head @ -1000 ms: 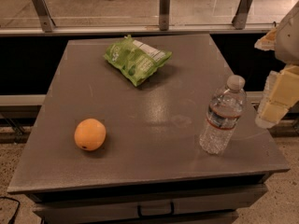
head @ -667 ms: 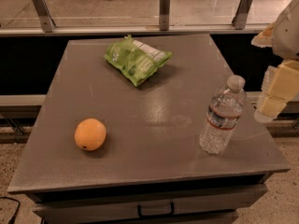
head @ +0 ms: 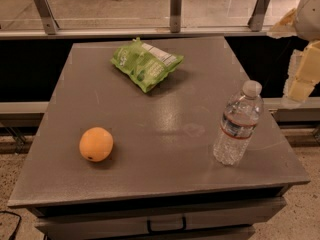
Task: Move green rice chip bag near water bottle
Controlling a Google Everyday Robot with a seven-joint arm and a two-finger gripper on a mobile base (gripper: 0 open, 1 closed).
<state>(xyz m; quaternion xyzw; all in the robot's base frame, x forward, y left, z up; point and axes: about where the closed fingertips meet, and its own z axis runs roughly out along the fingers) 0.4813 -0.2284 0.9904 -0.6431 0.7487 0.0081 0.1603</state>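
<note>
Just 1 camera view, so starting with the hard-to-read stuff: the end effector point(head: 301, 81) is at the far right edge, out past the right side of the worktop point(head: 165, 176) and roughly level with the top half of the water bottle point(head: 237, 124). The frame chops it off, so all that shows is some cream-coloured blocky parts under a rounded white bit of arm. I honestly can't tell if it's spread or pressed together, and it isn't touching anything I can see. The print on the bottle's label band is too small to read, same for the white panel on the bag. Around the scene: the grey worktop has a drawer handle point(head: 166, 225) on the front below it, 3 metal posts point(head: 175, 6) of a rail run along the back, and a dark cable point(head: 10, 224) pokes in at the bottom left corner. An orange point(head: 96, 144) sits on the front left part of the worktop, well apart from both other things and off the line between them. The green rice chip bag point(head: 146, 64) lies flat at the back, a bit left of centre, turned diagonally: crinkly bright green with a white label panel along its upper right edge. The water bottle stands upright near the front right, clear and ribbed, white cap, red-striped band. Bag and bottle are well apart.
</note>
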